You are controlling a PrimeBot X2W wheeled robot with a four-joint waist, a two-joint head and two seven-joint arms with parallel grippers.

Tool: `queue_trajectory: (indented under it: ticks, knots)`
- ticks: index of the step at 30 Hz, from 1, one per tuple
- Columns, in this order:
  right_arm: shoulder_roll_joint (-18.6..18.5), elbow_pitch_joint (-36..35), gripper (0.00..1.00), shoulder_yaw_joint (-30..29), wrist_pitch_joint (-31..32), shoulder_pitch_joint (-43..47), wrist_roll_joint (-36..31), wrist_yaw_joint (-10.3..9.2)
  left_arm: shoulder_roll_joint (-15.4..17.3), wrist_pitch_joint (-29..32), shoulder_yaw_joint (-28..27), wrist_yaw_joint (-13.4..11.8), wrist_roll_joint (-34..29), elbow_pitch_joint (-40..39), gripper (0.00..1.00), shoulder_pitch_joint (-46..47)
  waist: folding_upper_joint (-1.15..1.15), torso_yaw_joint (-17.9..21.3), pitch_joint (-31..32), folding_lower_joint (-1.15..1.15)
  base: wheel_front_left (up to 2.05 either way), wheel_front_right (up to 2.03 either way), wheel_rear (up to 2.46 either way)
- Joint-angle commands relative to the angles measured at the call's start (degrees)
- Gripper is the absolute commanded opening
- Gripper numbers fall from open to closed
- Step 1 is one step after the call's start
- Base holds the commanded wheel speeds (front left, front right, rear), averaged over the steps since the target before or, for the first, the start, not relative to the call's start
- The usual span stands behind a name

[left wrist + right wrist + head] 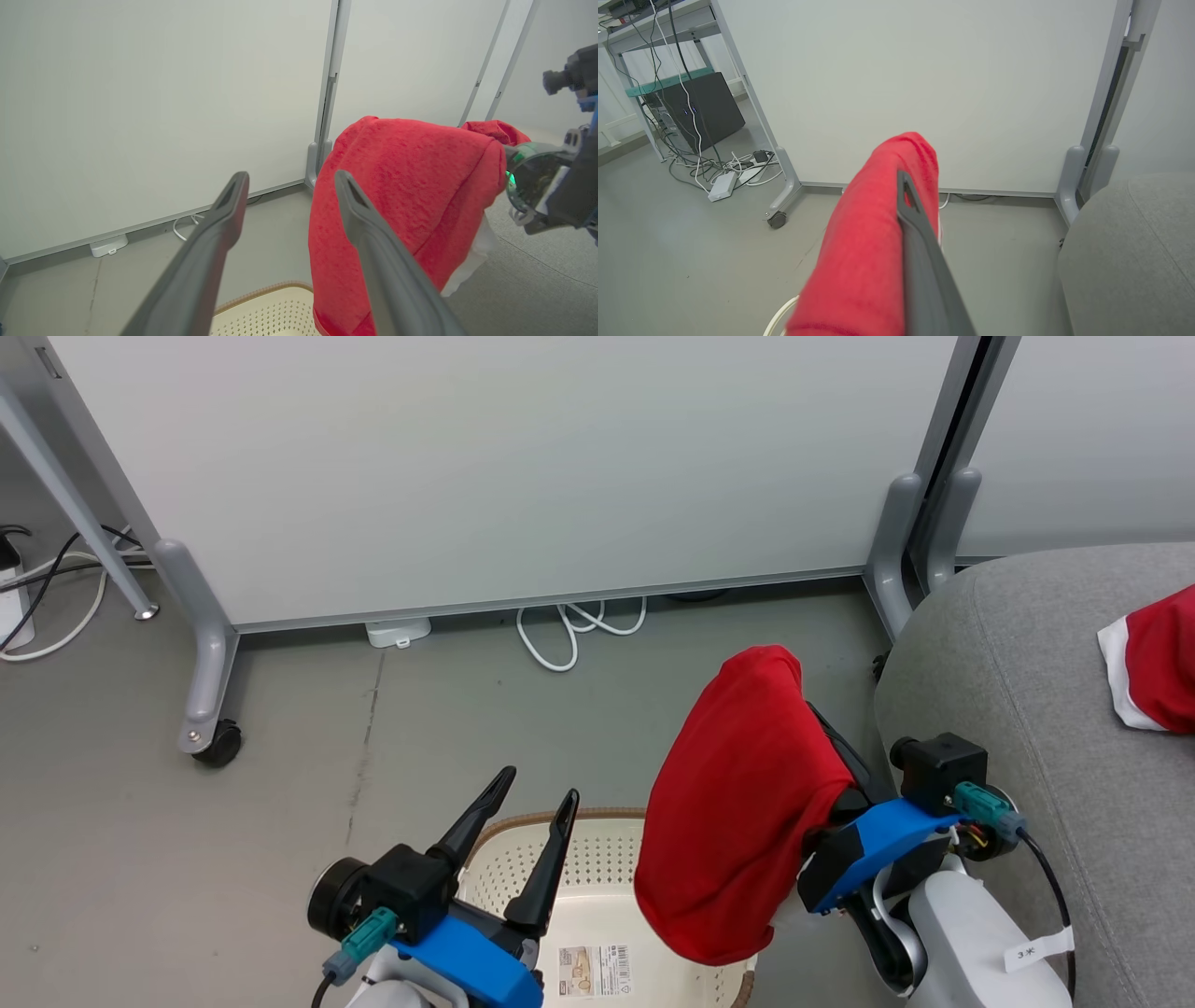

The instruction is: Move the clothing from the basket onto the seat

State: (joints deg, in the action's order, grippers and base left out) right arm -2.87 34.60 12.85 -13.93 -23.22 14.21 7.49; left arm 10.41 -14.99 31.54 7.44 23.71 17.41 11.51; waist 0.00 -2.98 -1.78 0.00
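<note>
Right tool (905, 184), clamped shut on a red garment (738, 821) that drapes over its fingers and hangs above the right part of the basket (597, 868), just beside the seat (1027, 691). Left tool (540, 782), fingers spread wide and empty, above the basket's left part. Second garment (1162, 663), red with a white band, lies on the seat. The basket stands on the floor (373, 728).

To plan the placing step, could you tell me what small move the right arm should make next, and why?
Probably swing the right gripper toward the robot's right, over the seat, before opening. It is shut on a red garment that hangs above the right end of the basket, short of the seat, where another red garment already lies.
</note>
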Motion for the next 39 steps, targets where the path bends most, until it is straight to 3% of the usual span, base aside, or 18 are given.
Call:
queue_trajectory:
  ticks: [1, 8, 14, 32, 39]
  knots:
    - [-0.03, -0.34, 0.0, -0.16, 0.12, 0.79, -0.23, 0.01, -0.02, -0.3, -0.62, 0.05, -0.43, -0.49, 1.0, -0.91, 0.0, 0.1, 0.04, 0.0, 0.0, 0.0, 0.0]
    - [-0.03, -1.11, 0.0, -0.43, 0.68, 0.95, -0.58, 0.01, -0.5, -0.3, -1.43, 0.05, -1.16, -0.82, 1.0, -1.48, 0.0, 0.92, -0.41, 0.0, 0.0, 0.0, 0.0]
    - [-0.04, -1.93, 0.0, -0.52, 0.87, 0.29, -0.3, 0.01, -0.53, -0.3, -1.55, 0.05, -1.74, -1.07, 1.0, -0.79, 0.0, 4.08, -1.44, 0.0, 0.0, 0.0, 0.0]
    - [-0.02, -2.63, 0.0, -1.29, 0.23, 0.82, 0.28, 0.02, 0.1, -0.3, -0.04, 0.05, -1.5, -0.56, 1.0, 1.44, 0.0, 23.31, -3.45, 0.0, 0.0, 0.0, 0.0]
    - [0.0, -2.65, 0.0, -2.04, -0.25, 1.6, 0.46, 0.01, 0.22, -0.3, 0.89, 0.05, -1.13, -0.33, 1.0, 1.55, 0.0, 28.15, -3.62, 0.0, 0.0, 0.0, 0.0]
